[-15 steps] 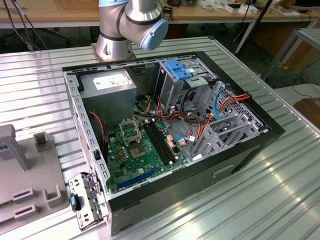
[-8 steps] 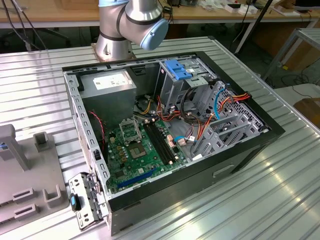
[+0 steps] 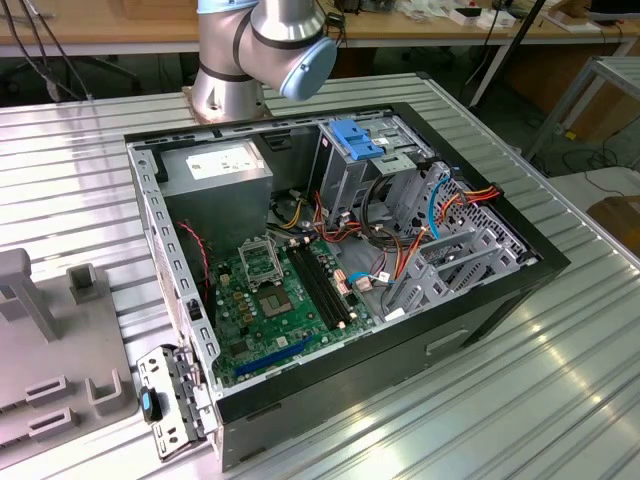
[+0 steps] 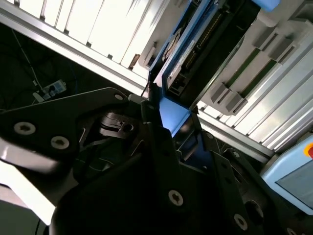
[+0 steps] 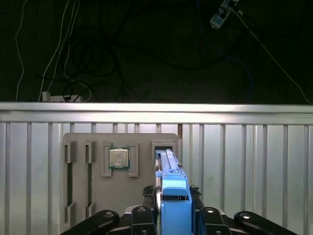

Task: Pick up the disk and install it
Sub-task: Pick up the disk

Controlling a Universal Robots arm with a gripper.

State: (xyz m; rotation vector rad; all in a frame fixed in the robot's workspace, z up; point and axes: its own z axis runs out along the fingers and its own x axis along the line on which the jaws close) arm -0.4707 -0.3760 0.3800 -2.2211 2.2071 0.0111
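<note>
We're at the pick-up. In the first wrist view the gripper [image 5: 172, 192] is closed narrow on the disk [image 5: 168, 164], one jaw against each flat face at the blue rail end. The disk is on edge at a slot of the grey holder [image 5: 142, 196], beside the chip [image 5: 119, 158] and near the desk [image 5: 244, 161] edge. Seated or just lifted, we can't tell. Installing is not yet begun; the computer case [image 3: 470, 330] lies open. We'd judge the lift calls for a straight pull with no tilt, so the rails don't bind. The arm [image 3: 265, 50] rises behind the case, and its wrist aims the gripper down onto the holder.
</note>
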